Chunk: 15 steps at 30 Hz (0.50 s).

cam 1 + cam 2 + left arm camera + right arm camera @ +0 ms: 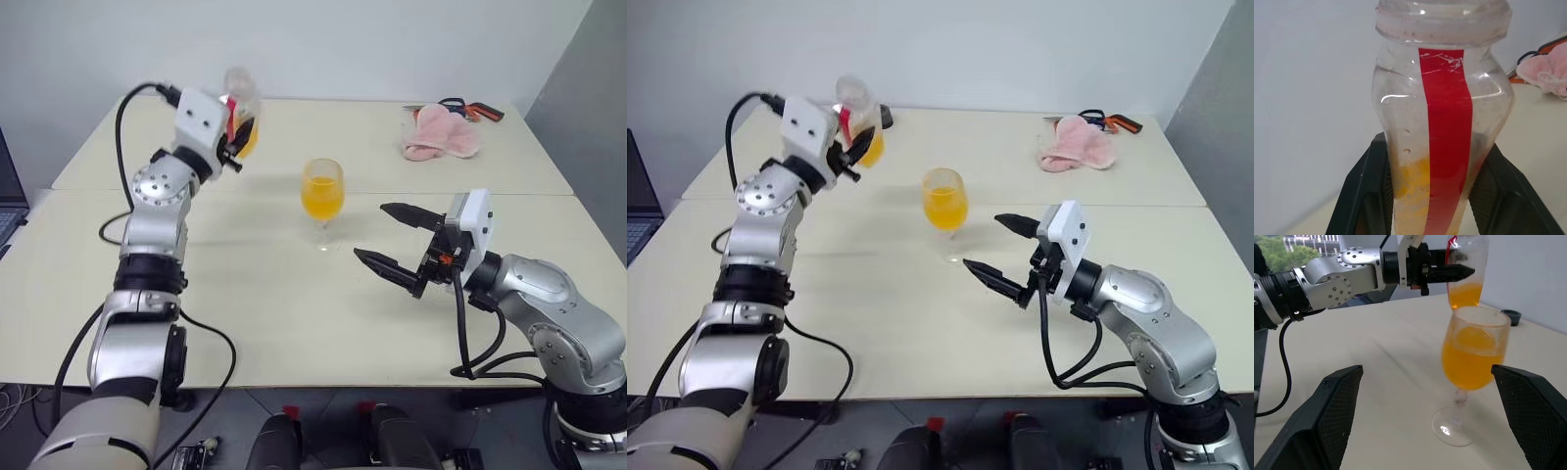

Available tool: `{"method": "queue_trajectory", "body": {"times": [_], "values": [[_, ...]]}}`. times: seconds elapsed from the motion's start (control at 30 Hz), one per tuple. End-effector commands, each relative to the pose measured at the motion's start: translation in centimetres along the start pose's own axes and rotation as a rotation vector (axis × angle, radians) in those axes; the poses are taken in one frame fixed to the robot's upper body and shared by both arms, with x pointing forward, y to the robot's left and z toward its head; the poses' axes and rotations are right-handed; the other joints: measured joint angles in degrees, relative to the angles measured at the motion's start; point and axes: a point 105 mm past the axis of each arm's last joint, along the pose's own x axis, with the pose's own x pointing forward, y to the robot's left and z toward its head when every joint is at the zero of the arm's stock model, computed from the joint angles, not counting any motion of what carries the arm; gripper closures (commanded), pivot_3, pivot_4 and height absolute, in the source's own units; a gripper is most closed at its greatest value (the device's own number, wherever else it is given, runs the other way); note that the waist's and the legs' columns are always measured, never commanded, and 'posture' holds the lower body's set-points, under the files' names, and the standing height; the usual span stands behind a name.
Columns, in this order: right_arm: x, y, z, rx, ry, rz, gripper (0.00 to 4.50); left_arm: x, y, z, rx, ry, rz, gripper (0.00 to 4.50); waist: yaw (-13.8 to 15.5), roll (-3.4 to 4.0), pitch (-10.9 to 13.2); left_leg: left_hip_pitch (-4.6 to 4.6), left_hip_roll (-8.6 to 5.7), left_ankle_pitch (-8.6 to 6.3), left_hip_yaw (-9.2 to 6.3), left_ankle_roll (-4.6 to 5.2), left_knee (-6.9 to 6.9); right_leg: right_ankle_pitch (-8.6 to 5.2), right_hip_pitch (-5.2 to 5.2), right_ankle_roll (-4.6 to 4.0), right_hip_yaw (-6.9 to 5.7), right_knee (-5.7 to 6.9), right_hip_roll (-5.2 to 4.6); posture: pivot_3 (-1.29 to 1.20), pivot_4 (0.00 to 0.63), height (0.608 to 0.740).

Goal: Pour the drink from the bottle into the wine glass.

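Toward the far left corner of the counter (294,323), the left gripper (235,147) has its fingers (1364,196) pinching the bottle (240,113) roughly upright, a little drink (1464,294) left low inside it. The wine glass (322,201) stands mid-counter, over half full, with the right gripper (397,240) just beside it, fingers spread wide and holding nothing. Pouring looks mostly done. The bottle appears uncapped, though its mouth is blurred; a tilt on the way down would spill the remainder. Its grip sits low on a smooth body, so it might slip. The right fingers, so near the thin stem, could knock the glass over.
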Motion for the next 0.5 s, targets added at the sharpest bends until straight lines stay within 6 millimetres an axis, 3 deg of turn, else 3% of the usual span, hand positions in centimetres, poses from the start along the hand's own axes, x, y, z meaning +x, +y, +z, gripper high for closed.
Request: {"method": "queue_trajectory", "body": {"times": [0.03,0.2,0.5], "values": [[0.4,1.4,0.7,-0.011,0.022,0.083,0.00,-1.7,1.4,0.6,-0.110,-0.008,0.054,2.87,0.2,-0.01,0.0,-0.02,0.00,0.00,-0.01,0.01,0.06,0.00,0.00,0.00,0.00,0.04,0.00,0.00,0.150,0.740],[0.8,1.6,0.1,-0.032,0.064,0.116,0.00,-4.5,1.6,-3.0,-0.236,0.112,0.089,2.87,0.5,-0.02,0.0,-0.06,-0.03,-0.02,-0.16,0.04,0.47,0.00,0.09,0.00,-0.07,0.26,0.00,0.00,0.150,0.740],[1.3,2.1,-0.6,-0.065,0.067,0.168,0.00,-6.9,2.3,-6.3,-0.348,0.202,0.147,2.87,0.5,-0.03,0.0,0.01,-0.03,-0.02,-0.24,0.04,0.54,0.00,0.15,0.01,-0.11,0.42,0.01,0.00,0.150,0.740]]}}
